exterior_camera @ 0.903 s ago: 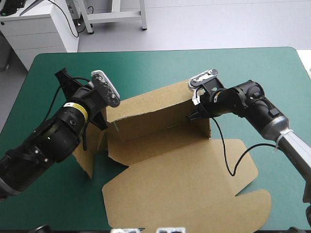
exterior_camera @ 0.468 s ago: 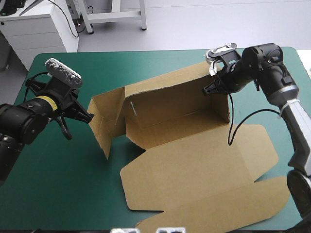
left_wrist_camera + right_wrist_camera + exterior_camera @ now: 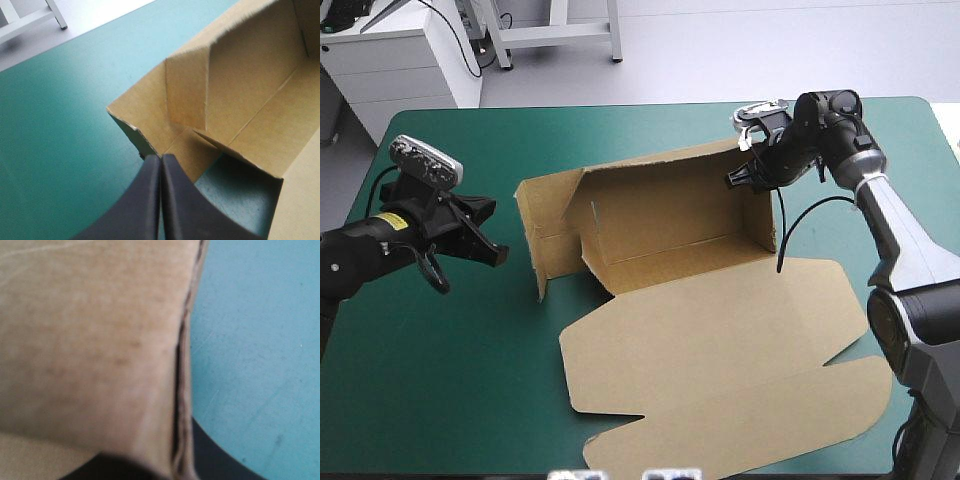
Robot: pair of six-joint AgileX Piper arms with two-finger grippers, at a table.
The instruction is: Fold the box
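Roughly mid-table, brown box [image 3: 670, 215] on teal-green cover [image 3: 460, 360], walls raised, lid flat

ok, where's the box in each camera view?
High view: box mid-table, walls up on the far side, lid flat toward the near edge; right end effector on its far right corner.
Left wrist view: box's left end just ahead of the shut left end effector.
Right wrist view: box wall fills most of it, close up.
Shared landmark: teal-green cover beside the box.
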